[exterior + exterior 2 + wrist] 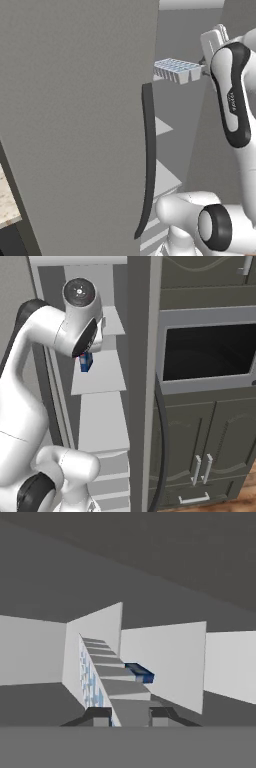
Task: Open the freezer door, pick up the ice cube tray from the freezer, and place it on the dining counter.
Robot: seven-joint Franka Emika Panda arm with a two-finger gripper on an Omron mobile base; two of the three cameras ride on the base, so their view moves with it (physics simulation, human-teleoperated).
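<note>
The freezer door (75, 125) stands swung open, its long dark handle (148, 160) on the near edge. The pale blue-white ice cube tray (175, 69) hangs level in the air in front of the freezer's upper shelves (162, 127), with my gripper (201, 70) shut on its right end. In the hand view the tray (115, 687) runs away from me edge-on, pinched between the fingertips of the gripper (127, 716). A beige speckled slab corner (6, 200) shows at the lower left; I cannot tell whether it is the dining counter.
A small dark blue box (86, 362) sits on a freezer shelf (100, 378) behind my wrist, and shows again beyond the tray (140, 672). To the freezer's right stands a dark oven cabinet (210, 356) with lower doors (200, 456). My own elbow (215, 225) fills the low foreground.
</note>
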